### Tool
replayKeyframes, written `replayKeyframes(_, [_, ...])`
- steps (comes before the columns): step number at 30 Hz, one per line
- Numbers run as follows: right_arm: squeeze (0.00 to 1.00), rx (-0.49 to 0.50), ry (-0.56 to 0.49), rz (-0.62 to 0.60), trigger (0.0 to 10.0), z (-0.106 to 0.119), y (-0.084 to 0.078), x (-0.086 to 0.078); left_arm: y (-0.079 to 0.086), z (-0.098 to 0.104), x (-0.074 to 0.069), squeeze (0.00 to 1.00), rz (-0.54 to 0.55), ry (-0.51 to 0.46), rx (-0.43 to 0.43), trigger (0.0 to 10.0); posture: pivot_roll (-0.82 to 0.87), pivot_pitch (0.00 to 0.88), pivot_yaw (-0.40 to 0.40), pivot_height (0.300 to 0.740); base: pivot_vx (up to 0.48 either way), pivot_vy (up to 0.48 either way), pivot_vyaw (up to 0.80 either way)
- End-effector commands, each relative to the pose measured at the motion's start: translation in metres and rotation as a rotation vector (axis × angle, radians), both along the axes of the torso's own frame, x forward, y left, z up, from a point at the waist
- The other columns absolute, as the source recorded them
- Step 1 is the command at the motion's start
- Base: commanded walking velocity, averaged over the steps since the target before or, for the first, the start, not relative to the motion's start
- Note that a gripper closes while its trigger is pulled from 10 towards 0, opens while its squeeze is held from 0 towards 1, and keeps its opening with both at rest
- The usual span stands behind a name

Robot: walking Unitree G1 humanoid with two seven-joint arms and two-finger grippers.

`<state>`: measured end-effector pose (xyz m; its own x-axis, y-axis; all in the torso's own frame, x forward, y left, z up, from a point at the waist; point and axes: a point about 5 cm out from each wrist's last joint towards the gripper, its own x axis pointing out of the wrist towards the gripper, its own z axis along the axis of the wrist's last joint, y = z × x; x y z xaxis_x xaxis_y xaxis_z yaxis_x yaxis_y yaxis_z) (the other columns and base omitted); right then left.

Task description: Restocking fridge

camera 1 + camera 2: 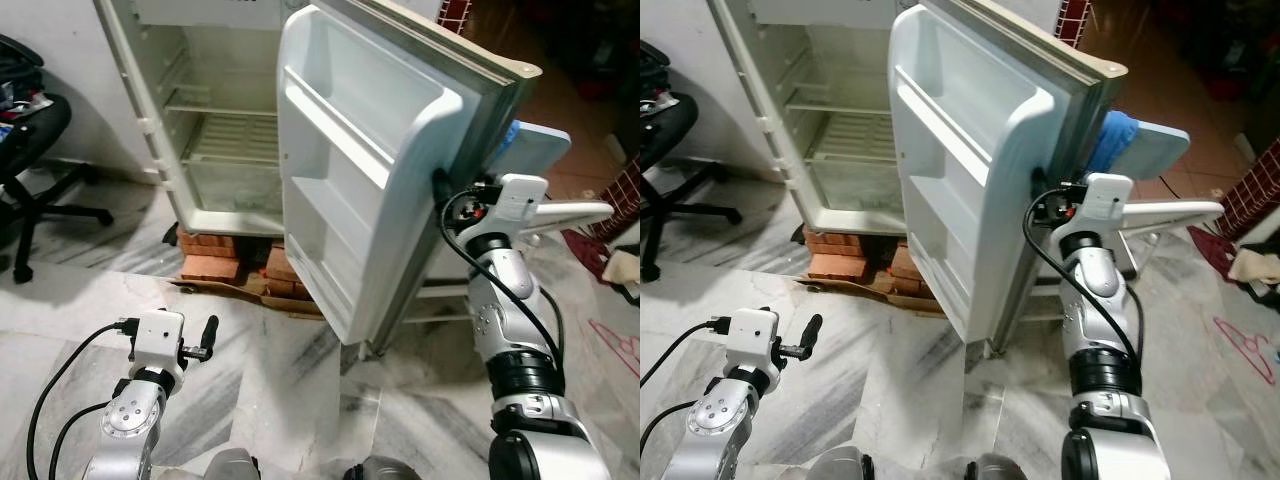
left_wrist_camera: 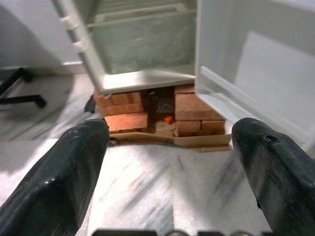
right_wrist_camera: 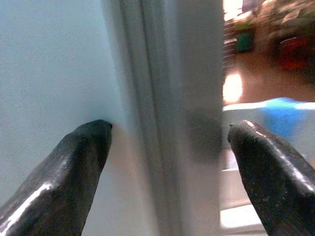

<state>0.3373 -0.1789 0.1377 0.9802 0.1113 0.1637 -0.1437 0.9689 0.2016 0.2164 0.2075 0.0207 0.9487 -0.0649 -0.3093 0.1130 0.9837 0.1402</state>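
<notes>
The white fridge (image 1: 215, 130) stands with its shelves bare and its door (image 1: 360, 170) swung wide toward me; the door racks hold nothing. My right gripper (image 1: 440, 185) is at the door's outer edge, about mid-height. In the right wrist view its fingers (image 3: 74, 162) are spread apart, straddling the door edge (image 3: 167, 98), with one tip against the inner lining. My left gripper (image 1: 208, 335) hangs low over the marble floor, open and holding nothing. It points at the fridge's base (image 2: 142, 81).
Red bricks (image 1: 225, 255) on cardboard prop up the fridge. A black office chair (image 1: 30, 150) is at the left. Behind the door stand a pale blue chair (image 1: 535, 140) and a white board (image 1: 570, 210). Cloth and a pink hanger (image 1: 620, 345) lie at the right.
</notes>
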Motion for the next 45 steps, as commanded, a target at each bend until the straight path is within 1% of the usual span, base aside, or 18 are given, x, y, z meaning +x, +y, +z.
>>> replayKeyframes(1, [0.00,0.129,-0.061,0.275,10.0,0.019,0.034,-0.006,-0.001,0.003,0.001,0.00,-0.018,-0.005,0.009,10.0,0.08,0.051,-0.013,0.740,0.000,0.000,0.00])
replayKeyframes(3, [0.00,0.239,-0.088,0.484,10.0,0.030,0.054,-0.022,-0.001,0.002,0.000,0.00,-0.016,-0.003,0.006,10.0,0.08,0.052,-0.013,0.740,0.000,0.000,0.00])
replayKeyframes(4, [0.00,0.239,-0.088,0.484,10.0,0.030,0.054,-0.022,-0.001,0.002,0.000,0.00,-0.016,-0.003,0.006,10.0,0.08,0.052,-0.013,0.740,0.000,0.000,0.00])
replayKeyframes(6, [0.00,0.301,-0.093,0.636,10.0,0.037,0.066,-0.037,-0.001,0.002,-0.001,0.00,-0.015,0.000,0.004,10.0,0.07,0.054,-0.012,0.740,0.000,0.000,0.00])
replayKeyframes(9, [0.00,0.255,-0.044,0.733,10.0,0.026,0.072,-0.053,-0.001,0.001,-0.001,0.00,-0.014,0.007,0.001,10.0,0.07,0.054,-0.012,0.740,0.000,0.000,0.00])
replayKeyframes(14, [0.00,-0.027,0.145,0.441,10.0,-0.042,0.040,-0.055,-0.004,0.001,0.001,0.00,-0.019,0.003,-0.014,10.0,0.06,0.052,-0.012,0.740,0.000,0.000,0.00])
replayKeyframes(17, [0.00,-0.022,0.222,0.279,10.0,-0.064,0.026,-0.067,-0.002,0.004,0.004,0.00,0.019,-0.004,-0.037,10.0,0.06,0.047,-0.016,0.740,0.000,0.000,0.00])
replayKeyframes(18, [0.00,-0.022,0.222,0.279,10.0,-0.064,0.026,-0.067,-0.002,0.004,0.004,0.00,0.019,-0.004,-0.037,10.0,0.06,0.047,-0.016,0.740,0.000,0.000,0.00])
replayKeyframes(21, [0.00,-0.166,0.233,0.112,10.0,-0.073,0.022,-0.077,-0.004,0.009,0.009,0.00,0.010,-0.035,-0.052,10.0,0.05,0.037,-0.032,0.740,0.000,0.000,0.00])
replayKeyframes(23, [0.00,-0.187,0.227,0.091,10.0,-0.073,0.022,-0.077,-0.006,0.008,0.010,0.00,-0.001,-0.037,-0.049,10.0,0.05,0.037,-0.032,0.740,0.000,0.000,0.00])
replayKeyframes(24, [0.00,-0.277,0.209,0.072,10.0,-0.071,0.024,-0.076,-0.008,0.009,0.012,0.00,-0.012,-0.043,-0.050,10.0,0.05,0.035,-0.034,0.740,0.000,0.259,0.00])
replayKeyframes(27, [0.00,-0.334,0.131,0.049,10.0,-0.066,0.027,-0.073,-0.016,0.014,0.019,0.00,-0.039,-0.066,-0.054,10.0,0.05,0.032,-0.032,0.740,0.000,0.480,0.00])
replayKeyframes(30, [0.00,-0.268,0.175,0.008,10.0,-0.072,0.018,-0.074,-0.020,0.020,0.026,0.00,-0.048,-0.088,-0.060,10.0,0.05,0.026,-0.031,0.740,0.000,0.480,0.00])
replayKeyframes(31, [0.00,-0.163,0.209,-0.010,10.0,-0.077,0.013,-0.075,-0.020,0.021,0.028,0.00,-0.047,-0.098,-0.064,10.0,0.05,0.022,-0.030,0.740,0.000,0.480,0.00])
replayKeyframes(33, [0.00,-0.121,0.252,-0.044,10.0,-0.086,0.007,-0.076,-0.023,0.022,0.030,0.00,-0.059,-0.100,-0.081,10.0,0.06,0.008,-0.028,0.740,0.000,0.480,0.00])
replayKeyframes(39, [0.00,-0.181,0.264,-0.087,10.0,-0.087,0.008,-0.067,-0.026,0.023,0.038,0.00,-0.077,-0.104,-0.084,10.0,0.05,0.000,-0.019,0.740,0.000,0.480,0.00])
replayKeyframes(43, [0.00,-0.114,0.268,-0.094,10.0,-0.091,0.008,-0.067,-0.025,0.024,0.040,0.00,-0.070,-0.116,-0.073,10.0,0.05,0.000,-0.012,0.740,0.000,0.480,0.00])
replayKeyframes(45, [0.00,-0.138,0.255,-0.121,10.0,-0.090,0.005,-0.067,-0.024,0.023,0.040,0.00,-0.069,-0.116,-0.071,10.0,0.05,0.000,-0.010,0.740,0.000,0.480,0.00])
